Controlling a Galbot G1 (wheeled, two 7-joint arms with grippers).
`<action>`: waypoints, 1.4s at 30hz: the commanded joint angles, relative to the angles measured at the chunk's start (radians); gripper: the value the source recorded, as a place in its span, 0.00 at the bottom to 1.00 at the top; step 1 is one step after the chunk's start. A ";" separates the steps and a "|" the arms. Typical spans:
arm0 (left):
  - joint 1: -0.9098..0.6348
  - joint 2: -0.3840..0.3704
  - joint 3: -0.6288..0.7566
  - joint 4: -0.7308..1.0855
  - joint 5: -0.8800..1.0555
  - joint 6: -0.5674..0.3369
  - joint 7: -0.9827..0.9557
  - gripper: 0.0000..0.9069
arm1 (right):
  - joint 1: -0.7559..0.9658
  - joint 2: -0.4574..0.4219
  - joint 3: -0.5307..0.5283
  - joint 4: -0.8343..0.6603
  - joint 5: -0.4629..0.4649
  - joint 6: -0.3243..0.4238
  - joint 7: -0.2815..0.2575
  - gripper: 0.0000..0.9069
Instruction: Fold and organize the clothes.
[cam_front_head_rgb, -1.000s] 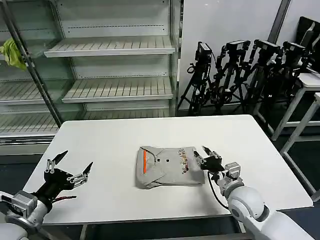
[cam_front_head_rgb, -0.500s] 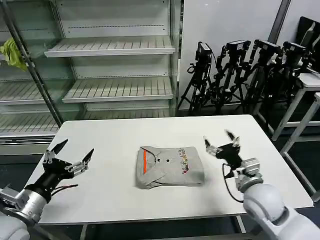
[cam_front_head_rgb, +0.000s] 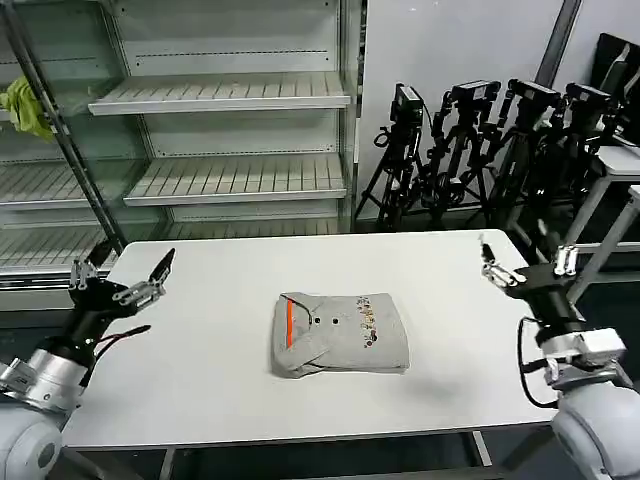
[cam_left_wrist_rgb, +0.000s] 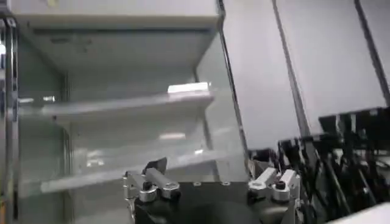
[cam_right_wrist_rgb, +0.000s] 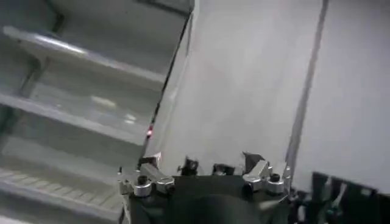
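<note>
White table (cam_front_head_rgb: 200, 380) carries the folded shirt (cam_front_head_rgb: 340, 334) at its middle, long axis running side to side, between two raised, wide-open end effectors, left (cam_front_head_rgb: 115, 282) and right (cam_front_head_rgb: 525, 268), both well apart from it and seemingly about equally near.

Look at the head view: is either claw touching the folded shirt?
No: the folded grey shirt lies alone mid-table, with the left claw and right claw open and raised far apart.
</note>
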 joint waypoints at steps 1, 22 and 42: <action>-0.105 -0.041 0.041 0.073 0.022 -0.120 0.058 1.00 | -0.108 0.127 0.193 0.033 -0.148 0.114 -0.136 1.00; -0.030 -0.016 0.100 0.059 -0.144 -0.177 0.042 1.00 | -0.082 0.176 0.125 -0.117 -0.127 0.343 -0.406 1.00; -0.027 -0.023 0.087 0.067 -0.125 -0.160 0.035 1.00 | -0.030 0.172 0.071 -0.129 -0.126 0.330 -0.350 1.00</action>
